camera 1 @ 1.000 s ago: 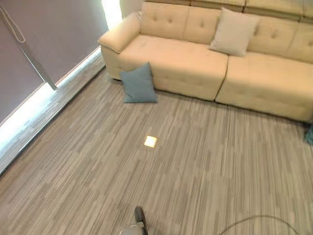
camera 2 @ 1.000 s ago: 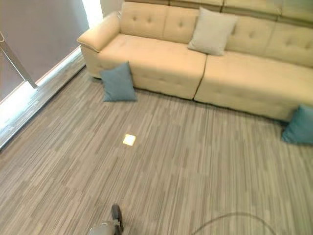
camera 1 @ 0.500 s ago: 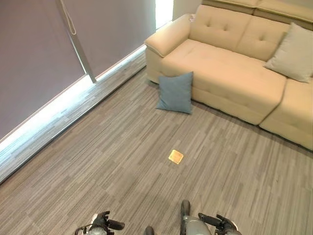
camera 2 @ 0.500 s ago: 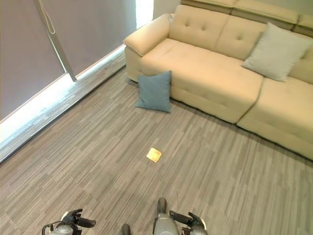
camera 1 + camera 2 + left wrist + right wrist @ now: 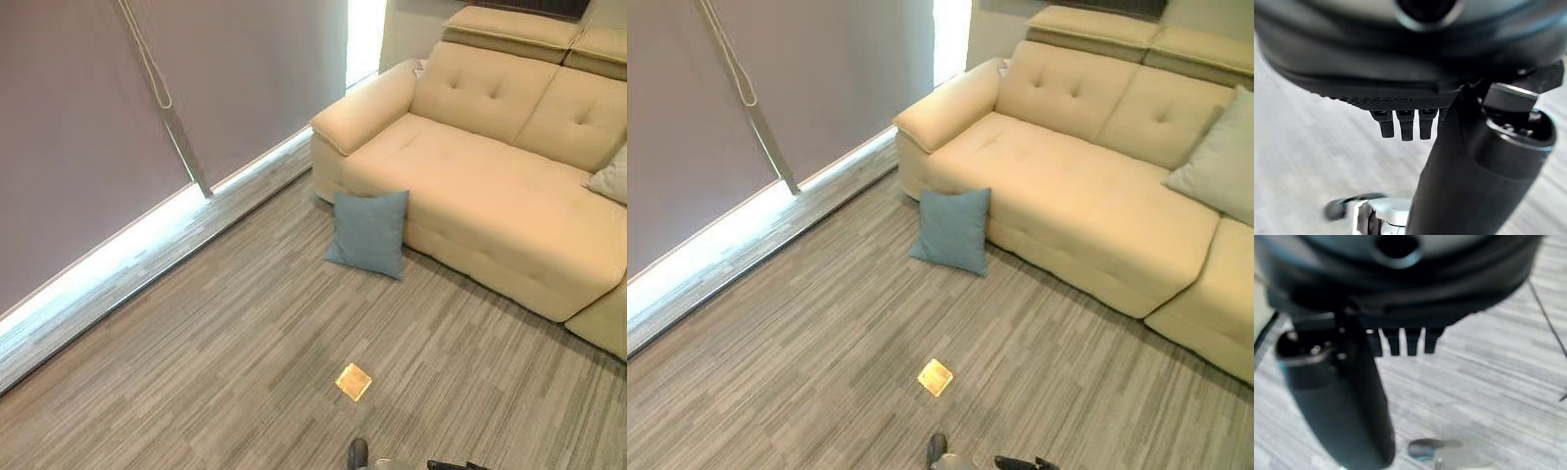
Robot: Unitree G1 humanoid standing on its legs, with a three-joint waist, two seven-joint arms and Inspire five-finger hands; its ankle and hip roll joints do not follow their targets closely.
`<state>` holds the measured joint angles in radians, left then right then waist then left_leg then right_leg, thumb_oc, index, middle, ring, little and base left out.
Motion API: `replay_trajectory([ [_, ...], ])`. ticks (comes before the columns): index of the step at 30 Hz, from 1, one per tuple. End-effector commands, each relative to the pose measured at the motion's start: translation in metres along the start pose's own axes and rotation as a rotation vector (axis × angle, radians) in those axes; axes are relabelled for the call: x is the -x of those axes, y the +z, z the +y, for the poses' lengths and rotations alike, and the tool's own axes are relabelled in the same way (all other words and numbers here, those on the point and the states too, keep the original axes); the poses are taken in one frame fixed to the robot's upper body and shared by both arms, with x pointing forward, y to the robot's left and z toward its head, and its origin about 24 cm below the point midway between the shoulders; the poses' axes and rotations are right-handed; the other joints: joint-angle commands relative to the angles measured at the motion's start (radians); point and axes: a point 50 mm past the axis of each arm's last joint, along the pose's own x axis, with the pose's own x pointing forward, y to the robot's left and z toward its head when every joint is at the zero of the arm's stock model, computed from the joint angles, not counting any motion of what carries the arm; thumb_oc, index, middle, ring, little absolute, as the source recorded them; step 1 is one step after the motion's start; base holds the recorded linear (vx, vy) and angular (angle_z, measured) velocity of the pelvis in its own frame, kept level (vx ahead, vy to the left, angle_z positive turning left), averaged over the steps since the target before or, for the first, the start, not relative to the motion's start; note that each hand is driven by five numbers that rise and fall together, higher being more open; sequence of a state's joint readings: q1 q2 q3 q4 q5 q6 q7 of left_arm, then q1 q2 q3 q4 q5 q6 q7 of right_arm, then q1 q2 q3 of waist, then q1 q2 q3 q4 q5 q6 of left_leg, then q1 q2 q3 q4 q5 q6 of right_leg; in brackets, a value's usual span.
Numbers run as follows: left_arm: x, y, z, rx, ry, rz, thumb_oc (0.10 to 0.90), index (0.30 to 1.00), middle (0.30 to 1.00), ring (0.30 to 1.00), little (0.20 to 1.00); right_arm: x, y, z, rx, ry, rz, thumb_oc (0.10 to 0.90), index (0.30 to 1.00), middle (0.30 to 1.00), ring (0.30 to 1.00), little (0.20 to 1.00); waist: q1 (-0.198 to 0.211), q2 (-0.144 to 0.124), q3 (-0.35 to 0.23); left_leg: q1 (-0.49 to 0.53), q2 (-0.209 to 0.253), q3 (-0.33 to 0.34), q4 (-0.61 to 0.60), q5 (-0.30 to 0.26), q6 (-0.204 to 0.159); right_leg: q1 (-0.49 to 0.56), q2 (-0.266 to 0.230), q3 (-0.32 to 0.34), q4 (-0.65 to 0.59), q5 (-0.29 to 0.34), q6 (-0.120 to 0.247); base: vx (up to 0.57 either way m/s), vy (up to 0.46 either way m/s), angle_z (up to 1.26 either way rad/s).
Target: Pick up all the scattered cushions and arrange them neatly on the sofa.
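Note:
A blue cushion (image 5: 369, 232) stands on the floor, leaning against the front of the beige sofa (image 5: 490, 186) near its left armrest. A pale grey cushion (image 5: 1215, 168) rests upright against the sofa's back at the right edge of the view. My left hand (image 5: 1403, 125) hangs over the carpet with straight fingers and holds nothing. My right hand (image 5: 1400, 341) also hangs over bare carpet, fingers straight and empty. Both hands are far from the blue cushion, at the near edge of the floor.
A small yellow square plate (image 5: 354, 381) lies in the striped grey carpet between me and the blue cushion. A grey blind (image 5: 88, 127) with a hanging cord (image 5: 157, 83) covers the left wall, with a bright floor strip (image 5: 118, 259) under it.
The camera has swung left and forward, so the sofa and blue cushion now sit further right and closer. My hands have moved over the carpet. No cushion has moved.

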<state>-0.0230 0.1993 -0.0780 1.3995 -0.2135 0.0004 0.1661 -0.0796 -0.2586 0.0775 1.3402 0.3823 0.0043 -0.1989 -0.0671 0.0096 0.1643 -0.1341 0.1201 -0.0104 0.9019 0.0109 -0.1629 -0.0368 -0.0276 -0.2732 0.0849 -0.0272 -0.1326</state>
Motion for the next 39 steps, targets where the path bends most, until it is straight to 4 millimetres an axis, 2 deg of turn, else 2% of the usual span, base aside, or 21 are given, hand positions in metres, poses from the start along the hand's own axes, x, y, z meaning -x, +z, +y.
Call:
replay_trajectory([
  [1,0.0,0.03,-0.002,-0.015,-0.001,-0.128,0.8,0.9,0.9,0.9,0.9,-0.001,0.022,-0.003,0.035,-0.036,-0.093,0.8,0.9,0.9,0.9,0.9,0.033,-0.003,0.058,-0.053,-0.02,0.119,-0.172,-0.061,0.121,0.009,-0.021,0.08,0.0,-0.047,0.154,0.48,-0.037,0.04],
  [5,0.001,0.03,-0.002,-0.023,-0.001,-0.131,0.8,0.9,0.9,0.9,0.9,0.0,0.028,-0.001,0.133,-0.03,-0.127,0.8,0.9,0.9,0.9,0.9,0.076,0.003,0.064,-0.103,0.002,0.124,-0.512,-0.039,0.115,0.095,-0.02,0.096,-0.009,-0.11,0.177,0.49,0.085,0.09],
  [6,0.0,0.028,-0.002,-0.038,0.004,-0.124,0.8,0.9,0.9,0.9,0.9,0.0,0.022,-0.001,0.188,-0.034,-0.113,0.8,0.9,0.9,0.9,0.9,0.095,0.025,0.067,-0.13,0.015,0.064,-0.665,0.062,0.08,0.141,0.006,0.115,-0.009,-0.148,0.183,0.6,0.161,-0.27],
  [8,0.0,0.027,-0.003,-0.055,0.009,-0.114,0.8,0.9,0.9,0.9,0.9,0.0,0.016,0.001,0.242,-0.031,-0.096,0.8,0.9,0.9,0.9,0.9,0.109,0.037,0.077,-0.14,0.038,0.031,-0.781,0.122,0.06,0.189,0.016,0.136,-0.006,-0.178,0.185,0.47,0.117,-0.33],
  [13,0.0,0.0,0.001,-0.123,0.04,-0.013,0.8,0.9,0.9,0.9,0.9,0.0,0.0,0.001,0.354,-0.028,-0.043,0.8,0.9,0.9,0.9,0.9,0.14,0.037,0.06,-0.151,0.043,-0.018,-0.888,0.15,0.045,0.274,0.01,0.209,-0.012,-0.233,0.204,0.44,0.141,-0.46],
  [15,0.001,-0.009,0.003,-0.169,0.059,0.013,0.8,0.9,0.9,0.9,0.9,0.001,-0.005,0.001,0.35,-0.035,-0.026,0.8,0.9,0.9,0.9,0.9,0.149,0.035,0.031,-0.146,0.03,-0.021,-0.849,0.172,0.051,0.296,-0.016,0.23,-0.005,-0.231,0.226,0.54,0.287,-0.65],
  [16,0.001,-0.011,0.005,-0.176,0.064,0.02,0.8,0.9,0.9,0.9,0.9,0.001,-0.009,0.002,0.308,-0.034,-0.01,0.8,0.9,0.9,0.9,0.9,0.151,0.017,0.01,-0.148,-0.002,-0.014,-0.8,0.14,0.071,0.278,-0.053,0.243,0.057,-0.204,0.257,0.41,0.237,-0.4],
  [17,0.001,-0.011,0.005,-0.176,0.065,0.02,0.8,0.9,0.9,0.9,0.9,0.001,-0.009,0.002,0.308,-0.034,-0.01,0.8,0.9,0.9,0.9,0.9,0.153,0.015,0.008,-0.149,-0.003,-0.012,-0.798,0.138,0.071,0.277,-0.055,0.244,0.059,-0.206,0.258,0.47,0.308,-0.44],
  [18,0.0,-0.004,0.009,-0.155,0.072,-0.001,0.8,0.9,0.9,0.9,0.9,0.002,-0.012,0.006,0.293,-0.007,-0.002,0.8,0.9,0.9,0.9,0.9,0.146,0.005,0.009,-0.131,-0.027,0.011,-0.764,0.082,0.104,0.196,-0.098,0.257,0.236,-0.116,0.289,0.2,0.154,-0.44],
  [19,0.0,-0.004,0.009,-0.155,0.071,-0.001,0.8,0.9,0.9,0.9,0.9,0.002,-0.012,0.006,0.293,-0.008,-0.002,0.8,0.9,0.9,0.9,0.9,0.148,0.007,0.006,-0.135,-0.024,0.011,-0.765,0.084,0.104,0.192,-0.095,0.258,0.234,-0.113,0.288,0.27,0.233,-0.46],
  [20,-0.001,0.005,0.009,-0.156,0.073,-0.033,0.8,0.9,0.9,0.9,0.9,0.002,-0.011,0.008,0.319,0.004,-0.006,0.8,0.9,0.9,0.9,0.9,0.142,0.006,0.012,-0.119,-0.041,0.033,-0.743,0.049,0.123,0.148,-0.131,0.243,0.322,-0.03,0.308,0.17,0.165,-0.23],
  [21,-0.001,0.012,0.011,-0.158,0.078,-0.059,0.8,0.9,0.9,0.9,0.9,0.002,-0.007,0.009,0.342,0.008,-0.018,0.8,0.9,0.9,0.9,0.9,0.138,0.014,0.014,-0.102,-0.045,0.048,-0.728,0.026,0.138,0.107,-0.152,0.224,0.4,0.031,0.3,0.28,0.251,-0.27],
  [23,-0.002,0.029,0.02,-0.171,0.112,-0.113,0.8,0.9,0.9,0.9,0.9,0.002,-0.007,0.01,0.371,0.01,-0.028,0.8,0.9,0.9,0.9,0.9,0.122,0.033,0.022,-0.02,-0.06,0.085,-0.717,-0.045,0.171,0.016,-0.214,0.131,0.533,0.076,0.271,0.43,0.31,-0.5],
  [24,-0.002,0.031,0.021,-0.165,0.115,-0.121,0.8,0.9,0.9,0.9,0.9,0.002,-0.008,0.01,0.371,0.012,-0.027,0.8,0.9,0.9,0.9,0.9,0.113,0.042,0.021,0.009,-0.063,0.092,-0.725,-0.061,0.176,-0.019,-0.216,0.101,0.525,0.068,0.261,0.59,0.257,-0.44],
  [26,-0.001,0.037,0.02,-0.164,0.105,-0.143,0.8,0.9,0.9,0.9,0.9,0.002,-0.011,0.011,0.382,0.023,-0.018,0.8,0.9,0.9,0.9,0.9,0.07,0.046,0.039,0.094,-0.082,0.091,-0.751,-0.104,0.172,-0.102,-0.192,0.044,0.401,-0.029,0.249,0.47,0.085,-0.3],
  [27,-0.001,0.038,0.02,-0.164,0.104,-0.143,0.8,0.9,0.9,0.9,0.9,0.002,-0.01,0.011,0.382,0.023,-0.019,0.8,0.9,0.9,0.9,0.9,0.069,0.048,0.038,0.093,-0.08,0.089,-0.753,-0.102,0.172,-0.1,-0.189,0.041,0.396,-0.025,0.248,0.4,-0.017,-0.19],
  [28,-0.001,0.037,0.018,-0.194,0.099,-0.147,0.8,0.9,0.9,0.9,0.9,0.002,-0.012,0.01,0.387,0.02,-0.013,0.8,0.9,0.9,0.9,0.9,0.043,0.033,0.049,0.135,-0.105,0.082,-0.763,-0.135,0.167,-0.147,-0.18,0.035,0.251,-0.003,0.261,0.41,-0.051,0.02],
  [30,-0.001,0.036,0.016,-0.209,0.094,-0.149,0.8,0.9,0.9,0.9,0.9,0.002,-0.015,0.008,0.392,0.019,-0.005,0.8,0.9,0.9,0.9,0.9,0.029,0.027,0.057,0.166,-0.111,0.077,-0.765,-0.158,0.161,-0.153,-0.175,0.034,0.169,0.017,0.271,0.39,-0.051,0.08],
  [32,-0.001,0.035,0.012,-0.221,0.078,-0.148,0.8,0.9,0.9,0.9,0.9,0.002,-0.021,0.003,0.383,0.015,0.025,0.8,0.9,0.9,0.9,0.9,-0.008,0.016,0.068,0.239,-0.126,0.058,-0.778,-0.207,0.142,-0.212,-0.176,0.032,-0.019,0.086,0.304,0.49,-0.087,0.34],
  [36,-0.001,0.022,0.008,-0.268,0.057,-0.112,0.8,0.9,0.9,0.9,0.9,0.003,-0.034,-0.004,0.387,0.013,0.076,0.8,0.9,0.9,0.9,0.9,-0.037,0.016,0.061,0.33,-0.121,0.016,-0.794,-0.269,0.129,-0.227,-0.161,0.077,-0.061,0.135,0.314,0.47,-0.116,0.26],
  [39,0.0,0.01,0.004,-0.27,0.033,-0.075,0.8,0.9,0.9,0.9,0.9,0.002,-0.033,-0.01,0.391,0.001,0.08,0.8,0.9,0.9,0.9,0.9,-0.037,0.032,0.044,0.333,-0.082,-0.007,-0.721,-0.252,0.107,-0.227,-0.138,0.078,0.011,0.125,0.287,0.47,-0.215,0.42],
])
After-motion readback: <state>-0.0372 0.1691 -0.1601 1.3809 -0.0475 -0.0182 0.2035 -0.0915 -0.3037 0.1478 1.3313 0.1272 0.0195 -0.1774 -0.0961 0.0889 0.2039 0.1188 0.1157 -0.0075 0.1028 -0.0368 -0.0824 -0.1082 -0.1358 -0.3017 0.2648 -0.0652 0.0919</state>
